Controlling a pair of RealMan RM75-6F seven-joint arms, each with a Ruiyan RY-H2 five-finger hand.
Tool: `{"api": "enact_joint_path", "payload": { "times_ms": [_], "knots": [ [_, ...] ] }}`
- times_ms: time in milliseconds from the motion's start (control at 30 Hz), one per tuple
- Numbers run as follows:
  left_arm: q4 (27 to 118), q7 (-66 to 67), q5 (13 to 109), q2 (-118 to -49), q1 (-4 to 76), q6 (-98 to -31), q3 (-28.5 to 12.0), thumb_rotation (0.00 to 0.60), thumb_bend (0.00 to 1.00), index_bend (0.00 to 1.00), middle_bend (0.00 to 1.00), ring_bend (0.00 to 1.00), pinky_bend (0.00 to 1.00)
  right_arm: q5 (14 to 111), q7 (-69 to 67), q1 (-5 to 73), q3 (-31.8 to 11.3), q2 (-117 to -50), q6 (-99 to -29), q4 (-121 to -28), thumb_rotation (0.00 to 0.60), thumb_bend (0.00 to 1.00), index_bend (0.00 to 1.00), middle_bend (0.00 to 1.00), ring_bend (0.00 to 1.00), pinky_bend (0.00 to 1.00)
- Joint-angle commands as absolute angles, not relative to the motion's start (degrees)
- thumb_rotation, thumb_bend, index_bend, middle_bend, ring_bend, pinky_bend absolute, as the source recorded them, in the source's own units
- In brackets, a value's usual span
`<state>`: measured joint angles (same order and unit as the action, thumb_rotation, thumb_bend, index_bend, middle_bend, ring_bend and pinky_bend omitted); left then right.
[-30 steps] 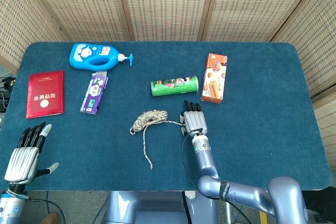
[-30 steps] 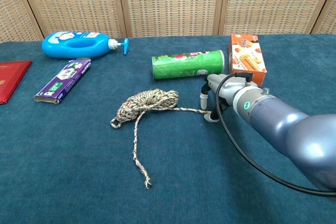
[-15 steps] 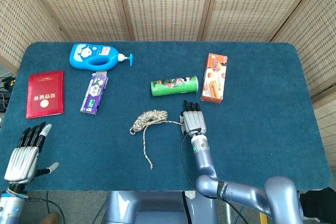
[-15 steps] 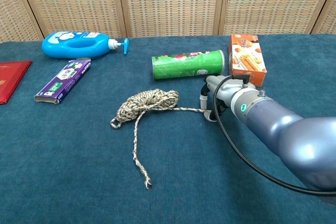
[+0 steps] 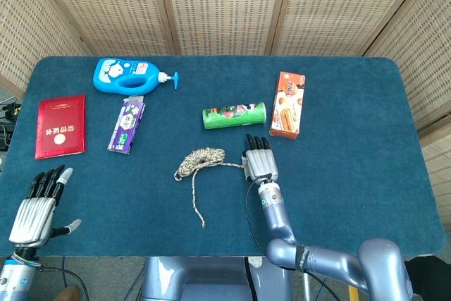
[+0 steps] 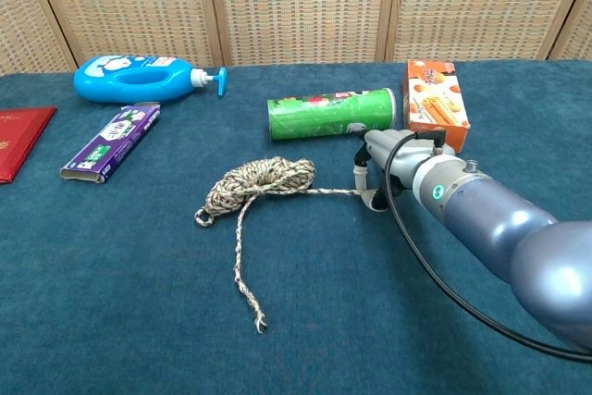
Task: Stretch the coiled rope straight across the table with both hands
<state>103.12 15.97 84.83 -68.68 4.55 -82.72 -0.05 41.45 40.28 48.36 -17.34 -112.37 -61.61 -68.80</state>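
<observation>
table (image 5: 352,174) | rope (image 5: 201,160) | bottle (image 5: 130,75) | can (image 5: 234,115) | box (image 5: 287,103) | booklet (image 5: 60,126)

— Where's the rope (image 5: 199,161)?
— Mid-table, a bit nearer the front edge. Speckled beige, bunched in a loose coil; one tail trails toward the front edge, another strand runs rightward

It looks like a staged robot test area, not a lived-in room. A desk (image 5: 352,139) covered in blue felt stands before folding woven-cane screens (image 5: 218,5), and unrelated household goods lie spaced apart: a blue pump bottle (image 5: 130,75), a snack box (image 5: 288,103), a red booklet (image 5: 60,126).
</observation>
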Motion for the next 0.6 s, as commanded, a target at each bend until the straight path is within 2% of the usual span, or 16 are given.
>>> {"api": "enact_joint_path", "payload": {
  "times_ms": [33,200,300,400,467,600],
  "knots": [
    [102.7,16.9,86.1,-69.0,5.3,-82.2,0.0,0.6,0.0,0.0,0.0,0.0,0.0,42.2,39.6,48.0,-17.1,-112.2,-61.5,-68.8,0.6,0.47,0.69,0.0,0.0,0.03],
    [100.8,19.9,91.2,-69.8,8.4,-80.5,-0.3,0.6,0.0,0.0,0.0,0.0,0.0,43.1,39.2,47.8,-17.0,-111.8,-61.5,-69.0,0.6,0.47,0.69,0.0,0.0,0.03],
    [99.5,21.3,95.6,-70.5,12.6,-77.0,-0.9,0.6,0.0,0.05,0.0,0.0,0.0,43.3,39.2,47.7,-17.1,-111.5,-61.5,-69.4,0.6,0.47,0.69,0.0,0.0,0.03],
    [98.2,18.8,99.5,-70.8,19.3,-69.8,-1.7,0.6,0.02,0.17,0.0,0.0,0.0,43.4,39.5,47.7,-17.1,-111.3,-61.6,-70.0,0.6,0.47,0.69,0.0,0.0,0.03],
    [96.3,17.4,102.5,-71.8,24.9,-64.2,-2.6,0.6,0.08,0.25,0.0,0.0,0.0,43.2,39.6,47.6,-17.4,-111.3,-61.8,-70.5,0.6,0.47,0.69,0.0,0.0,0.03],
    [92.8,16.1,103.7,-75.9,31.0,-58.8,-3.8,0.6,0.16,0.39,0.0,0.0,0.0,42.9,40.1,47.7,-17.6,-111.3,-61.7,-70.7,0.6,0.47,0.69,0.0,0.0,0.03]
  ]
}}
